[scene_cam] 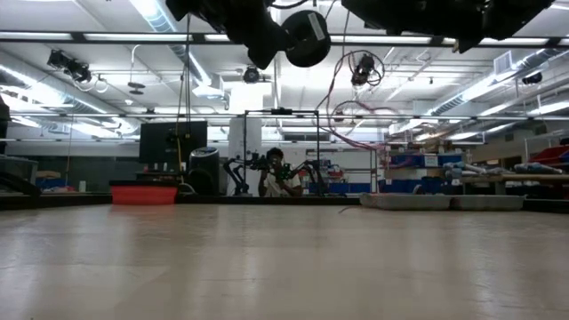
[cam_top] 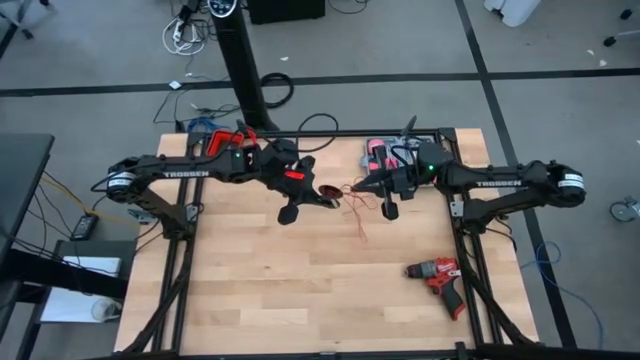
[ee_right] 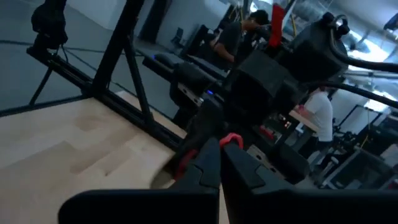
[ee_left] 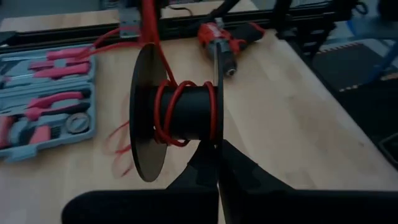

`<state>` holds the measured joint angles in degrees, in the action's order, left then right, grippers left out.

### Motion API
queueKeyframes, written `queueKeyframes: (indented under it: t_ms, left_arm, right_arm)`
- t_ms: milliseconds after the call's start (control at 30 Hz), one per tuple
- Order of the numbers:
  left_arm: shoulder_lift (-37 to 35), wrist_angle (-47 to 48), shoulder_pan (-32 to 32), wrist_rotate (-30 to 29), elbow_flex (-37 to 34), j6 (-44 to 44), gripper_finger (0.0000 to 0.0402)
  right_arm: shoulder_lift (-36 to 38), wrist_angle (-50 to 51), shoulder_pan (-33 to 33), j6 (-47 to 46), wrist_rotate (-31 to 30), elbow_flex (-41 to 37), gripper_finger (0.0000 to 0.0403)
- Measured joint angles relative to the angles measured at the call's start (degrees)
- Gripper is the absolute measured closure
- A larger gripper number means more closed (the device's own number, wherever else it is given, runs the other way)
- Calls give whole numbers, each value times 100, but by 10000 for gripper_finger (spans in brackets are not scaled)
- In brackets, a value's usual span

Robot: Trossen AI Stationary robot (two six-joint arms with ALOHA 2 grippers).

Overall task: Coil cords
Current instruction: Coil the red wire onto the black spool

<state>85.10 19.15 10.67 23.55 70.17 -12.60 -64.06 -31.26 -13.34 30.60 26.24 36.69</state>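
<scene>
Your wooden worktop (cam_top: 250, 290) carries both dark arms, which meet above its middle, toward the far edge. The left arm reaches in from the left side, and its left claw (ee_left: 217, 146) is closed on the thin rim of a black spool (ee_left: 180, 115), holding it up off the wood. The right arm comes in from the right side; your right claw (ee_right: 219, 146) is closed, with a bit of red wire showing at its fingertips, and it points at the left arm close in front of it.

At the far edge, just beside the right arm, lies an open grey tool case (ee_left: 43, 99) with red-handled tools. A red and black drill (cam_top: 437, 274) lies on the near right part of the worktop, well apart from both claws.

The cords (ee_left: 163, 106), very thin red wire, are wound in a few loose turns around the spool's core. From the spool the wire runs across to the right claw in the high view, and a slack loop hangs down between the two claws.
</scene>
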Motion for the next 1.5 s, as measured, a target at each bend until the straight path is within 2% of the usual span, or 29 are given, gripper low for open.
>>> queueKeyframes:
  t_ms: [500, 700, 900, 1100, 1300, 1500]
  left_arm:
    - [2, -190, -405, 594, 0, 50, 401]
    - [2, -521, -553, 668, 0, -320, 401]
    - [2, -969, -581, 647, 0, -705, 401]
    - [-1, -1302, -581, 128, 0, -1133, 401]
    - [-66, -1298, -581, -559, -4, -1605, 401]
    - [-331, -1413, -583, -875, 4, -1889, 401]
  right_arm:
    - [-1487, -121, -7, 52, 277, 1192, 403]
    - [-1953, -196, 66, -38, 507, 1353, 403]
    - [-2253, -320, 61, -540, 708, 1353, 403]
    - [-2315, -73, 88, -868, 741, 1342, 398]
    - [-2295, -151, 89, -1380, 696, 945, 384]
    - [-2299, -1034, 85, -1776, 338, 253, 385]
